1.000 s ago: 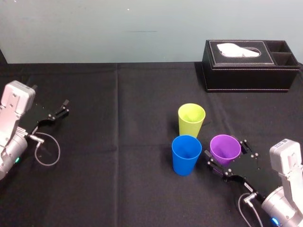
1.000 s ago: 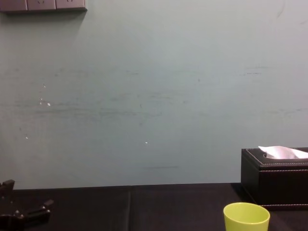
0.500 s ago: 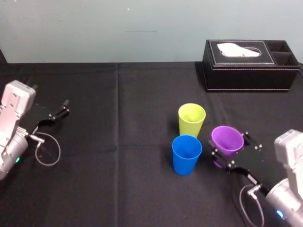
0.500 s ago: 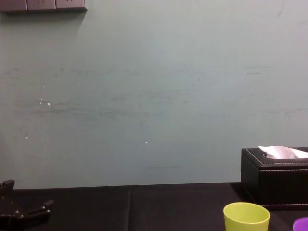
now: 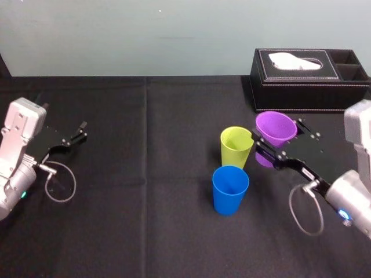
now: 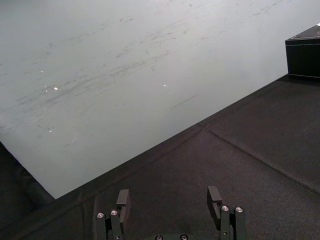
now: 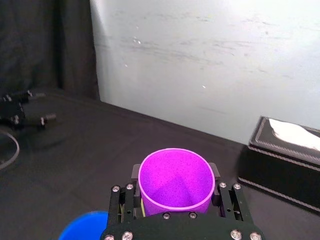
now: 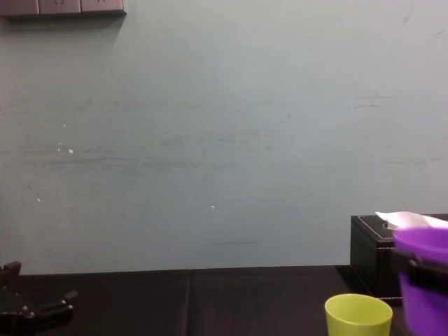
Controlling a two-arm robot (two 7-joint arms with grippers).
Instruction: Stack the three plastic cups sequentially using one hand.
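The right gripper (image 5: 279, 139) has its fingers (image 7: 135, 173) closed around the purple cup (image 5: 275, 130), a smooth tapered plastic cup held mouth-up off the black table (image 5: 145, 220). It hangs just right of the yellow-green cup (image 5: 236, 147), its rim higher. The blue cup (image 5: 230, 190) stands in front of the yellow-green one. The left gripper (image 6: 170, 197) rests far left, fingers spread and empty.

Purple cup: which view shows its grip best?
Right wrist view: the purple cup, rim whole, is clamped between the right gripper's fingers. Head view shows it held beside the yellow-green cup; chest view catches its side at the edge. The left gripper sits idle.
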